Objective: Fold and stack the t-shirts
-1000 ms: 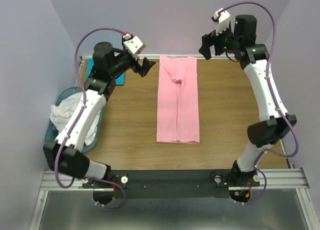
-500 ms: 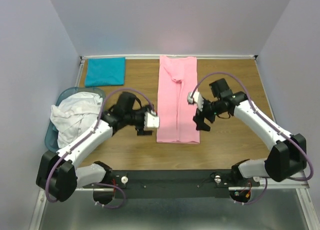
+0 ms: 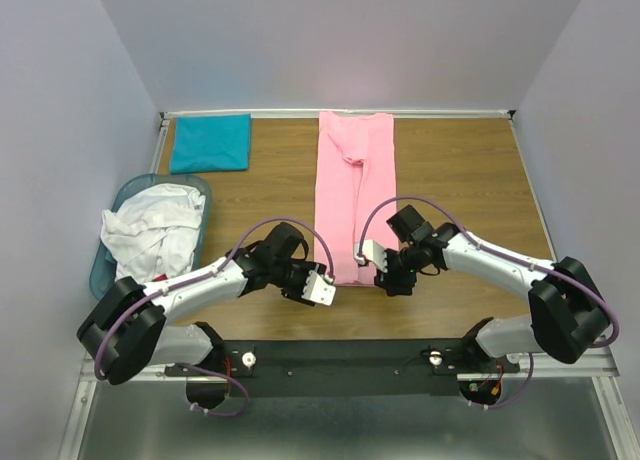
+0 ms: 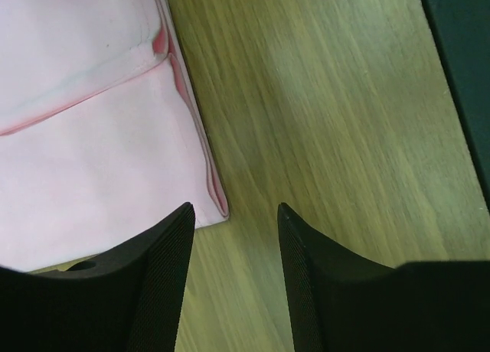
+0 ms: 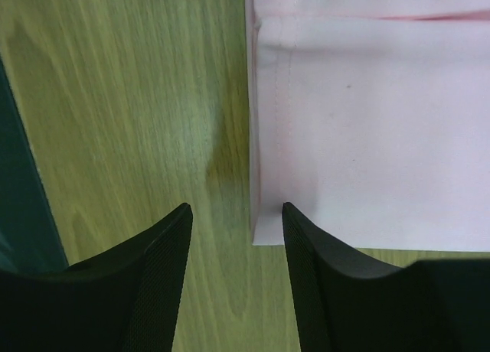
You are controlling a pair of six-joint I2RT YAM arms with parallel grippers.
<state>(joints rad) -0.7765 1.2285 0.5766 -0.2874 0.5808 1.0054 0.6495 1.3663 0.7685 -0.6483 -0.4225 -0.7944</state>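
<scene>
White shirts [image 3: 150,235] heaped in basket [image 3: 100,268], left edge. Teal shirt [image 3: 210,143] folded flat, far-left corner. Left pincer [image 4: 232,208]: jaws apart, straddling near-left corner of pink shirt [image 3: 356,195], a long strip on the surface [image 3: 460,170]. Right pincer [image 5: 236,206]: jaws apart at near-right corner.

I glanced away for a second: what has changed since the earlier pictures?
Both arms swung from the far side down to the near end of the pink t-shirt: the left gripper is open at its near left corner, the right gripper open at its near right corner. Nothing is gripped yet. The pink t-shirt, teal t-shirt and white t-shirts in the basket have not moved.
</scene>
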